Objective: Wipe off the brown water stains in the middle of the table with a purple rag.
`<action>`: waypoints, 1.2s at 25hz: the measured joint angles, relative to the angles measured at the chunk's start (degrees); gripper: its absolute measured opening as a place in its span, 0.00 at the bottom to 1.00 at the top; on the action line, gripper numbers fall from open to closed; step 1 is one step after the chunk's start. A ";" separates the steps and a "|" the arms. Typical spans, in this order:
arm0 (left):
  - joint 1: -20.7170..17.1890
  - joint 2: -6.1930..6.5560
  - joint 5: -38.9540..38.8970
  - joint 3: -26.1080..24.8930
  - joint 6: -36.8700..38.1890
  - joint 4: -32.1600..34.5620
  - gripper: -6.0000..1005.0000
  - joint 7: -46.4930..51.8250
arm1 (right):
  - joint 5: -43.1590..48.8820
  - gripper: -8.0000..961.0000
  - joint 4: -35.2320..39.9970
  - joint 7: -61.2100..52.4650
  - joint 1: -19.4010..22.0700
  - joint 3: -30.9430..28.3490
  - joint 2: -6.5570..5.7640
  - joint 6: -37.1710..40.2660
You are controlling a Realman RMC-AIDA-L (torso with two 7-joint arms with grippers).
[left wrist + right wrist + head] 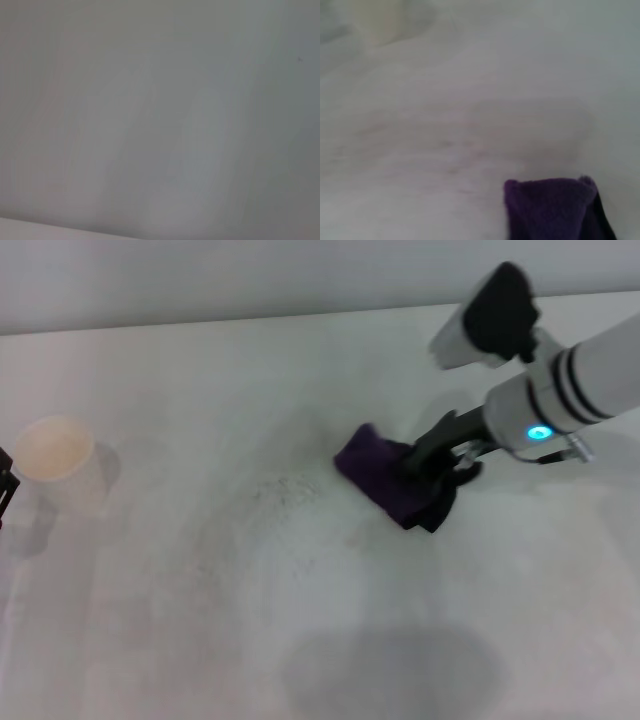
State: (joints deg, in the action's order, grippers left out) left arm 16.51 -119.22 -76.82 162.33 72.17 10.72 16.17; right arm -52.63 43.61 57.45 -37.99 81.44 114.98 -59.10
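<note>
Here the right gripper (432, 468) is clamped on the purple rag (388, 480), pressing it onto the table (300, 640) right of centre. Faint smeared traces of the brown water stains (285, 492) lie just left of the rag. A paper cup (58, 462) stands at the far left.

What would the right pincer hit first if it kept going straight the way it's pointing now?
Probably the table. The right pincer, on the purple rag, points mostly down at the table, tilted leftward, where faint speckled marks lie. The cream cup sits far off, out of line; depth is unclear.
</note>
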 joint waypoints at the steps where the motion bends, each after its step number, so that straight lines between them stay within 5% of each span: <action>1: 0.01 0.02 0.00 -0.02 0.00 0.00 0.89 0.00 | 1.31 0.17 0.96 -0.02 0.84 -2.13 -0.02 -0.31; 6: 0.01 0.04 -0.06 -0.10 0.00 -0.02 0.89 0.00 | 3.39 0.17 2.47 0.16 2.62 -7.01 -0.11 -2.30; 14: 0.81 0.04 -0.86 -0.17 0.05 -0.09 0.89 0.00 | 4.24 0.18 8.36 -0.07 4.81 -6.88 0.51 -1.93; 20: 1.15 -0.03 -1.35 -0.17 -0.38 -0.09 0.89 0.00 | -3.37 0.36 20.88 1.10 11.73 -7.86 0.30 3.53; 25: 1.27 -0.14 -2.18 -0.17 -0.32 0.46 0.89 0.00 | -18.39 0.56 20.40 10.17 14.50 -11.48 0.36 12.88; 27: 1.40 -0.14 -2.55 -0.17 -0.27 0.46 0.89 0.00 | -29.50 0.65 17.34 17.41 15.26 -13.90 0.41 14.85; 28: 1.45 -0.14 -2.79 -0.17 -0.27 0.46 0.89 0.01 | -42.50 0.68 12.98 26.19 15.84 -16.01 0.45 15.16; 30: 1.52 -0.14 -3.30 -0.17 -0.27 0.50 0.89 0.04 | -49.15 0.74 10.38 30.56 16.03 -16.99 0.49 14.94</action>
State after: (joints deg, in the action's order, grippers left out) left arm 18.04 -119.36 -80.12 162.16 71.90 11.22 16.21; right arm -101.78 53.99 88.01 -21.96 64.45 115.47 -44.16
